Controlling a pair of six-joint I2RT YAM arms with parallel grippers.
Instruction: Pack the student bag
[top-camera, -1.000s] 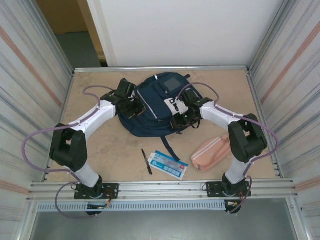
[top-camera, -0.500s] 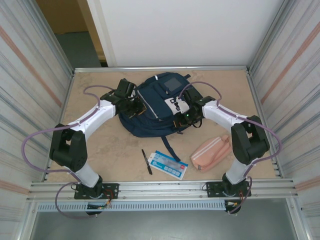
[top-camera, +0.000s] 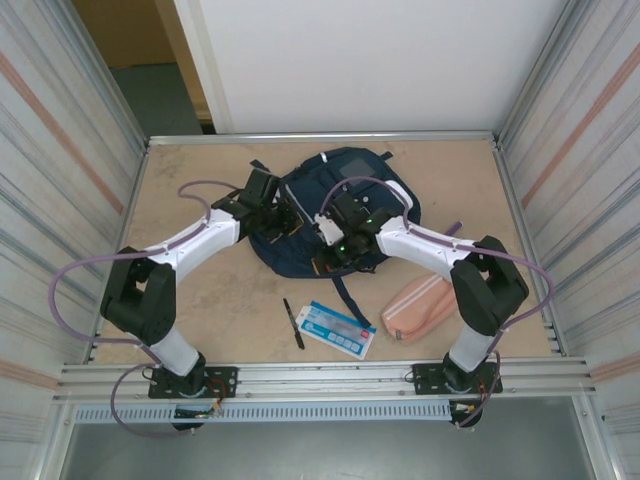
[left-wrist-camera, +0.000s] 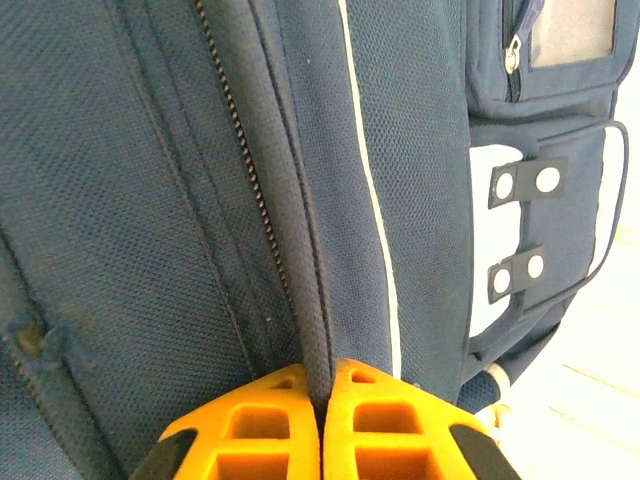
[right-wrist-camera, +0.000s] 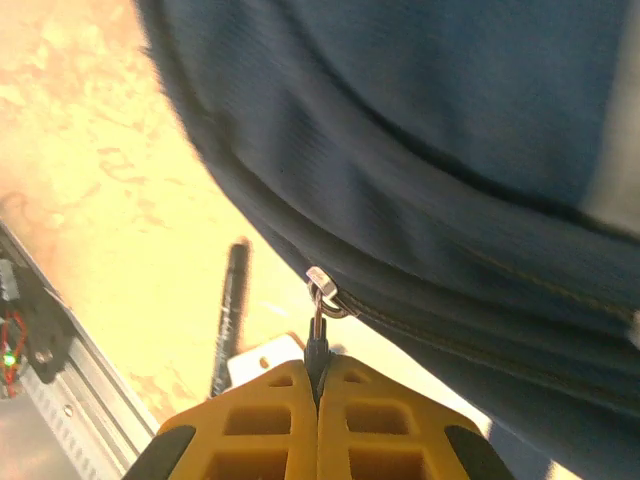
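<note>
The student bag (top-camera: 372, 195), navy with white patches, lies flat at the middle back of the table. My left gripper (top-camera: 287, 224) sits on its left side. In the left wrist view this gripper (left-wrist-camera: 322, 385) is shut on a dark piped seam of the student bag (left-wrist-camera: 130, 200), right beside the zip teeth (left-wrist-camera: 240, 150). My right gripper (top-camera: 330, 258) reaches across the bag's near edge. In the right wrist view it (right-wrist-camera: 320, 375) is shut on the black zipper pull (right-wrist-camera: 318, 345), which hangs from a metal slider (right-wrist-camera: 322, 284) on the bag's edge.
A black pen (top-camera: 293, 323) and a blue-and-white booklet (top-camera: 338, 329) lie on the table in front of the bag. A pink pouch (top-camera: 420, 307) rests to the near right, close to my right arm. Metal walls enclose both sides.
My right arm swung left across the bag and its jaws closed on the zipper pull. The bag shifted slightly. My left gripper kept its grip and moved a little right.
</note>
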